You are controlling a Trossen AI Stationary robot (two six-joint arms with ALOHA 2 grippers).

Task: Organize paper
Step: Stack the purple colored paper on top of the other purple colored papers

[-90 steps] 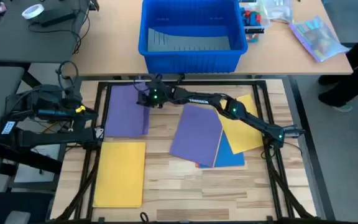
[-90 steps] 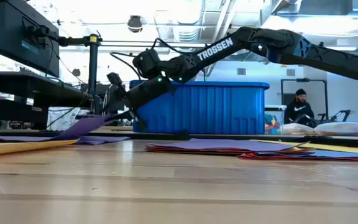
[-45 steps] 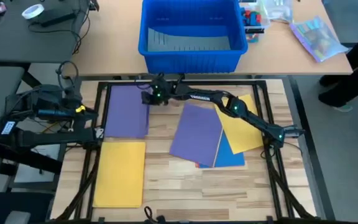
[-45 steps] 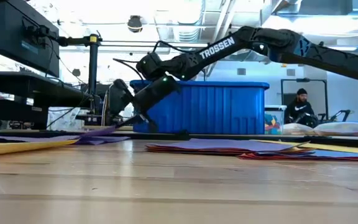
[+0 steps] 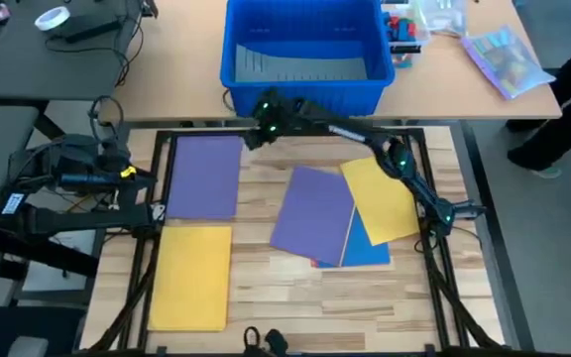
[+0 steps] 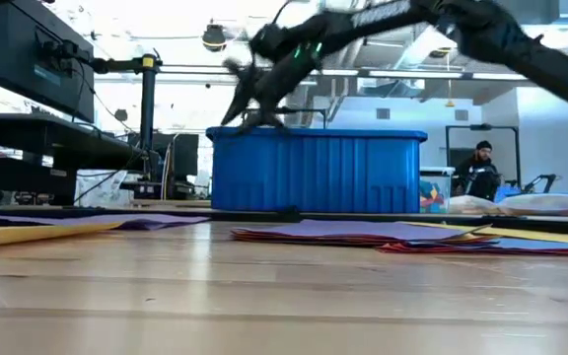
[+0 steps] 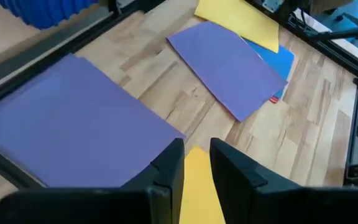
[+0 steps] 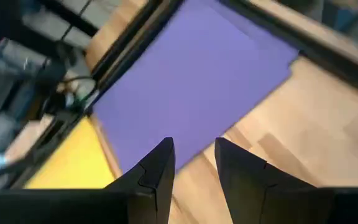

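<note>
A: Status on the sort?

B: Right gripper [image 5: 254, 139] is up off the table, near the far-left corner beside the blue bin [image 5: 305, 84]. Fingers apart, holding nothing. Purple sheet [image 5: 204, 177] lies flat far left, next to the frame rail [image 5: 159, 178].

A: Left arm?

B: Parked at the left edge. Left gripper [image 7: 196, 163] has its fingers spread a little, nothing between them.

A: Rest of the paper?

B: Yellow sheet [image 5: 191, 275] near left, below the purple one. Mixed pile right of centre: second purple sheet [image 5: 313, 212] on top, another yellow [image 5: 380, 201] overlapping it, blue sheet [image 5: 369, 246] under both, sliver of red [image 7: 274, 98] at the edge. Can't tell how many sheets sit underneath.

A: Risks?

B: My guess is the pile goes next. Thin sheets flat on wood: the fingers may pinch two at once, or slide the top one and drag the stack askew. Also, the purple sheet's edge sits tight against the rail, so a stacked sheet could ride up on it.

A: Anything else?

B: A low sweep back could clip the bin wall.
</note>
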